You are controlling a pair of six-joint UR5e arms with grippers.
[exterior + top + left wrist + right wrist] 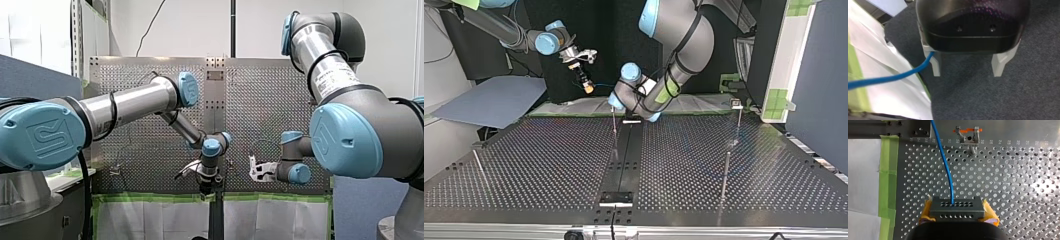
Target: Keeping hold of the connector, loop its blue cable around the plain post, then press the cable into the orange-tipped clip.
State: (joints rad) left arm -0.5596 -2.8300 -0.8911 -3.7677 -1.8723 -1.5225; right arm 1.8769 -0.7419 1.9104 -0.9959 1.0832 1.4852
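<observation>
Right wrist view: the robot's right gripper (957, 206) is clamped on the connector (957, 213), a dark grey block with rows of holes, with a yellow pad pressed against each end. The blue cable (946, 167) leaves the connector's face and runs out over the perforated table (1010, 182), passing beside the orange-tipped clip (969, 137) without touching it. No other view shows this grip or the clip clearly.

Left wrist view: the left gripper (968, 66) is released, its two pale fingers spread with nothing between them. The cable crosses beside one finger; contact cannot be confirmed. Grey carpet (998, 100) lies below this gripper, so it hangs past the table edge.

Top view: the right gripper hangs raised above the table's far edge, well clear of the surface. The left arm (674, 50) folds down at that edge near the middle. A thin upright post (727, 172) stands on the table, apart from both arms.

Surface: the table is a metal plate with regular holes. Green tape (888, 170) borders its edge, with a white sheet (863, 182) beyond it.

Room: the front view shows a white wall (200, 25) behind the table and a blue-grey partition (30, 75) at its left.
</observation>
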